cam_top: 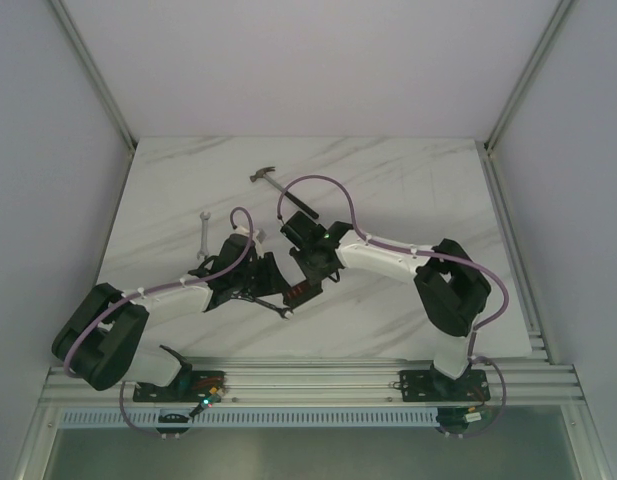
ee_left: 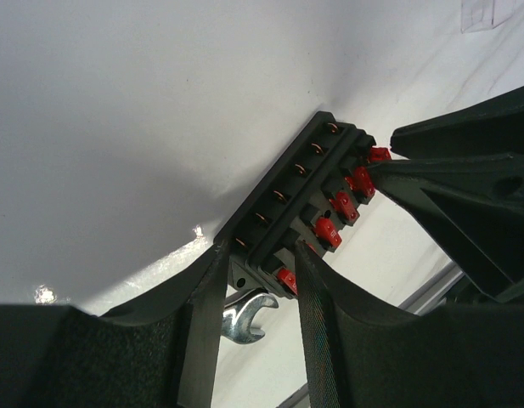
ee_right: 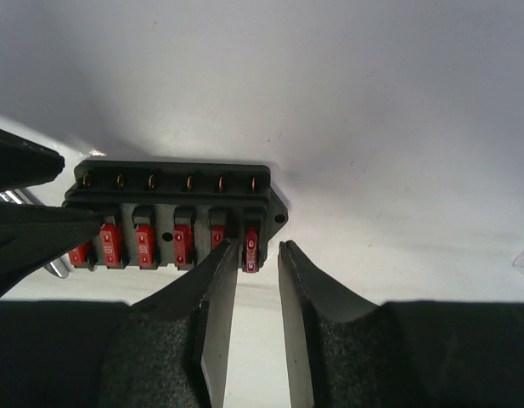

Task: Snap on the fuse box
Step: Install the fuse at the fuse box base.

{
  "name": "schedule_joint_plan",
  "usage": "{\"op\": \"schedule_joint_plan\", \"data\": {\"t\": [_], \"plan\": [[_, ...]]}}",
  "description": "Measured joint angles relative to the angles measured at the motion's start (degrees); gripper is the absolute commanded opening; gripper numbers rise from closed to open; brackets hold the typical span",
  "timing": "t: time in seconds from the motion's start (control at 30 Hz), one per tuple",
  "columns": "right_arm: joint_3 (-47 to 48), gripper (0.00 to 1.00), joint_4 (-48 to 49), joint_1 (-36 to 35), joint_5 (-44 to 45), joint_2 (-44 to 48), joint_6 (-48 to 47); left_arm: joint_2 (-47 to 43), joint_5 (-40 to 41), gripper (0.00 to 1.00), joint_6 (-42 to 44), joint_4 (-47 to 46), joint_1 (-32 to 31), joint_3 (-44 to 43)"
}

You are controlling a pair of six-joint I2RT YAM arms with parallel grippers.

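Part open over one short end of the fuse box [ee_right: 172, 191], the left gripper [ee_left: 257, 268] has its fingers at the black housing over the white marbled table [cam_top: 418, 200]. At the box's opposite end the right gripper [ee_right: 253, 255] hangs with its jaws spread. The last red fuse [ee_right: 251, 246] in the row stands between them, one finger close against it and a clear gap on the other side. A wrench [ee_left: 245, 316] pokes out from beneath the left gripper's end of the box (whether the box rests on it I cannot tell). The row of red fuses faces the right arm, with brass terminals along the box's far edge. From where I stand, the risk is a crooked push. If the spread fingers come down off-centre, they could tip that end fuse or catch its neighbour. Held at neither end, the box could also pivot or rock on the wrench, leaving the fuse half seated.
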State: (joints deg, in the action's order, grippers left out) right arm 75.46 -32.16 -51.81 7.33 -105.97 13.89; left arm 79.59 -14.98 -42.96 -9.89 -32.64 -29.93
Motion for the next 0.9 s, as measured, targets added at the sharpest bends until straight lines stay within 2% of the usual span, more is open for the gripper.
{"op": "schedule_joint_plan", "data": {"t": [0.13, 0.43, 0.9], "plan": [[0.0, 0.34, -0.7, 0.0, 0.0, 0.9, 0.6, 0.0, 0.0, 0.47, 0.0, 0.2, 0.0, 0.0], [0.9, 0.24, -1.8, 0.4, -1.3, 2.5, 1.3, -1.5, 0.0, 0.53, 0.0, 1.3, 0.0, 0.0], [1.9, 0.15, -3.7, 0.5, -2.6, -0.1, 1.3, -0.2, -2.0, 0.54, 0.3, 3.6, 0.0, -0.6]]}}
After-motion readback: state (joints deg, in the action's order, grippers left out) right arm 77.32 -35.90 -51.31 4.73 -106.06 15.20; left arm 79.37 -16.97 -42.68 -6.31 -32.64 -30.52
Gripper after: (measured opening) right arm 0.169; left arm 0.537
